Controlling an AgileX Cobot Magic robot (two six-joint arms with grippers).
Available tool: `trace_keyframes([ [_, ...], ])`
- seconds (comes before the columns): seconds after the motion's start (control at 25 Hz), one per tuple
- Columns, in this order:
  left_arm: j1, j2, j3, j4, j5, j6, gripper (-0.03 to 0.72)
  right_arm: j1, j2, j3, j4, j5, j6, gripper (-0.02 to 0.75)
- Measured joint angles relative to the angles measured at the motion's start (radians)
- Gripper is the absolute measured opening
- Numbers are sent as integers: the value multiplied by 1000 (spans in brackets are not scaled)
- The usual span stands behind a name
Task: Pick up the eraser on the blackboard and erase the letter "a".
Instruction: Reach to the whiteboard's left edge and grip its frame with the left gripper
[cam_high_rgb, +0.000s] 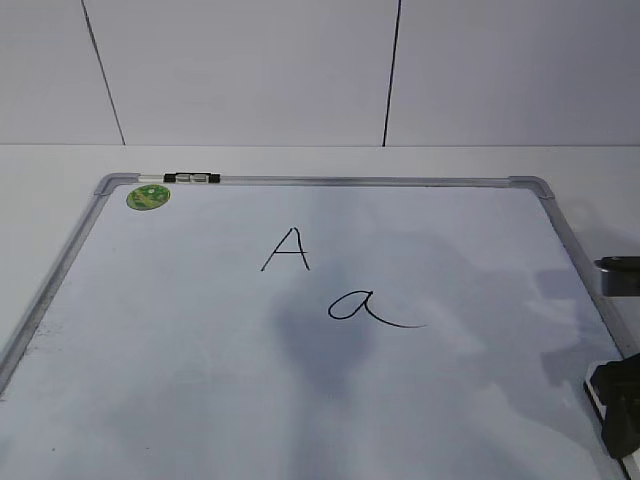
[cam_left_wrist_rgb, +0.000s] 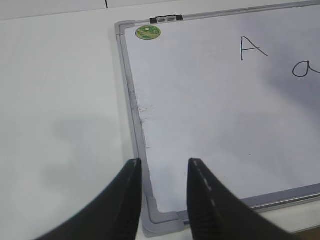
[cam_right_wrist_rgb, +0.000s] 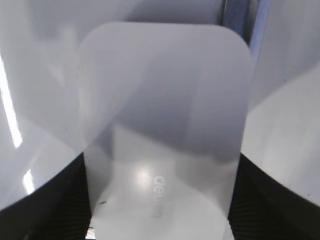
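Jaws first: seen from the exterior view, the right gripper (cam_high_rgb: 612, 415) is sitting at the lower right corner of the blackboard (cam_high_rgb: 200, 330), mostly cut off by the picture's edge, so from here I cannot tell how its jaws are standing. The board is lying flat on a white table (cam_high_rgb: 50, 165), its silver frame carrying a small black-and-white clip (cam_high_rgb: 192, 178) on the far rail and a green sticker (cam_high_rgb: 148, 198) just below it in the far left corner. A capital A (cam_high_rgb: 288, 250) is showing near the middle, and the letter "a" (cam_high_rgb: 370, 307) is sitting just below and to the right of it, whole and unsmudged. Moving to the left wrist view, the left gripper (cam_left_wrist_rgb: 162, 167) is hanging above the board's near left corner with its black fingers (cam_left_wrist_rgb: 202, 200) spread apart and holding nothing; the frame, sticker, clip, capital A and part of the small letter are all showing beyond it. Turning to the right wrist view, the eraser (cam_right_wrist_rgb: 165, 130) is filling the picture, a white rounded block with faint grey lettering, and the right gripper's ridged black fingers (cam_right_wrist_rgb: 255, 200) are pressing against both of its sides, gripping it over the glossy white board.
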Motion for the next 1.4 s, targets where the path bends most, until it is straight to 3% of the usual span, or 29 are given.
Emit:
trace_keyframes([
  [0.6, 0, 0, 0, 0, 0, 0, 235, 0, 0, 0, 0, 2, 0, 566],
  [1.4, 0, 0, 0, -13, 0, 0, 235, 0, -60, -83, 9, 123, 0, 566],
])
